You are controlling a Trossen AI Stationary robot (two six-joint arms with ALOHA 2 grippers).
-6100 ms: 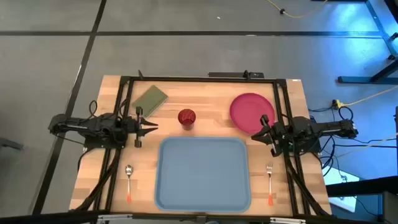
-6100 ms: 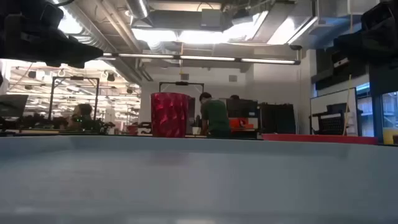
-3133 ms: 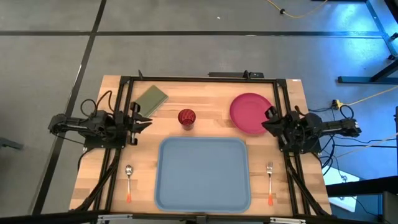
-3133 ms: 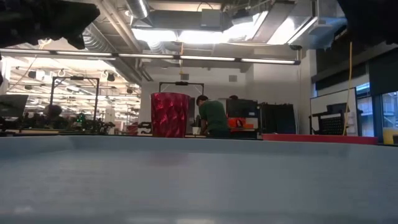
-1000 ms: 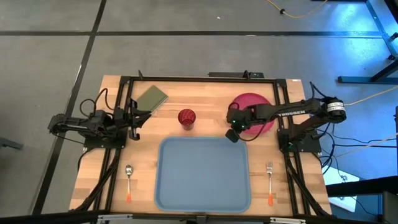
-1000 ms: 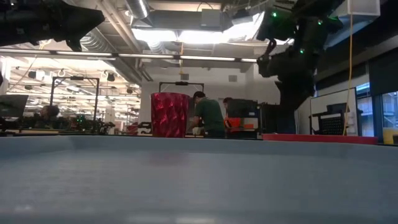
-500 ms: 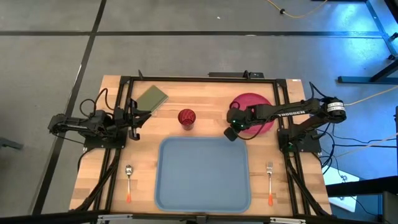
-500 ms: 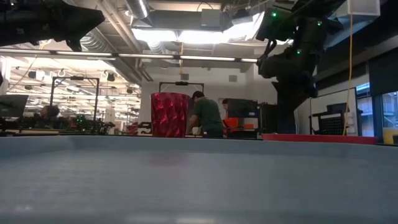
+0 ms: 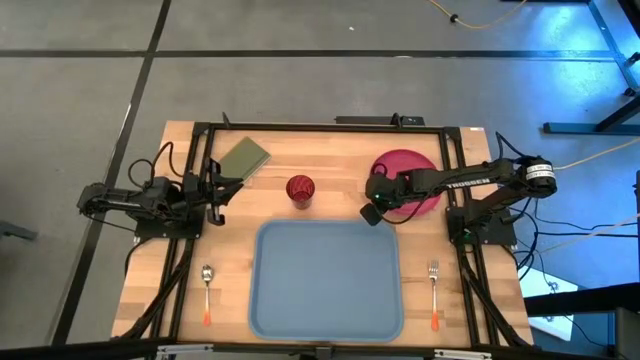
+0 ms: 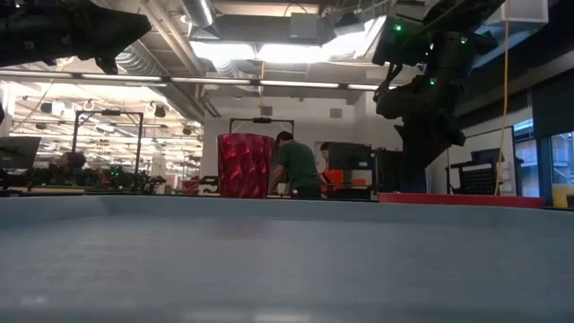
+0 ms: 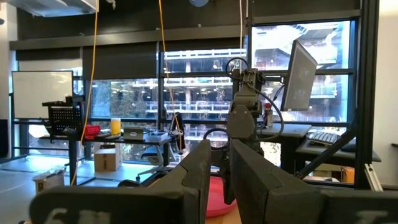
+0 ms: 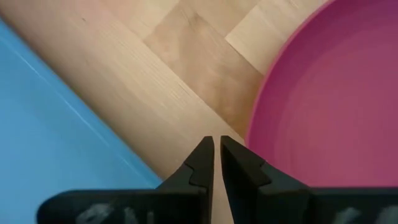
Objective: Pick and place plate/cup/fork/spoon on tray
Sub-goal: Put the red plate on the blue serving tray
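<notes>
Right claw — nearly closed — hovers beside the plate.

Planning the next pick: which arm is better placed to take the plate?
The right. Its claw hangs over the bare wood beside the plate, at the rim nearest the tray, fingers nearly together. The left claw waits by the table's left edge, beyond the cup.

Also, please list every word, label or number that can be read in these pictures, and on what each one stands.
"TROSSEN": white letters on the right arm, small, barely legible in the high view.
Grey marks on the left gripper and right gripper bodies: too blurred to read.
Nothing else is readable.
</notes>
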